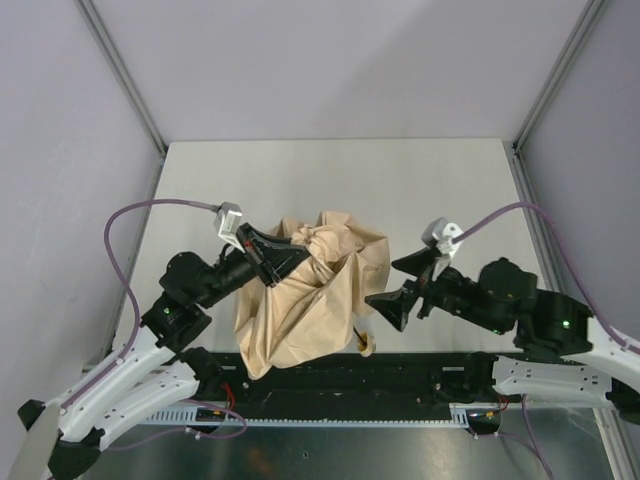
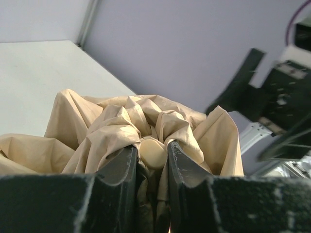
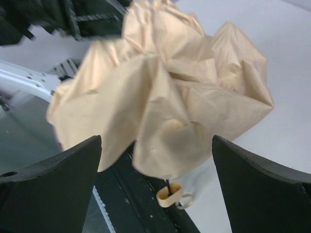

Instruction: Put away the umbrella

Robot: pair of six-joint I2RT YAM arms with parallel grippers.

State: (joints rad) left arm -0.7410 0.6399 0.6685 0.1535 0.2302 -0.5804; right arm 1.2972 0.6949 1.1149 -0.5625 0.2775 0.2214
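Pinching a gather of tan fabric at the bunched top of the umbrella (image 1: 300, 300), my left pincer (image 1: 268, 262) is nearly closed, which I judge keeps the canopy propped up so its folds hang loose. The bundle hangs in the air above the near part of the surface (image 1: 400, 190), its handle (image 3: 170, 195) dangling low by the black rail (image 1: 420, 372). My right pincer (image 1: 385, 283) stands spread wide just beside the fabric, holding nothing. Open room lies behind and to the right; the near edge looks crowded.
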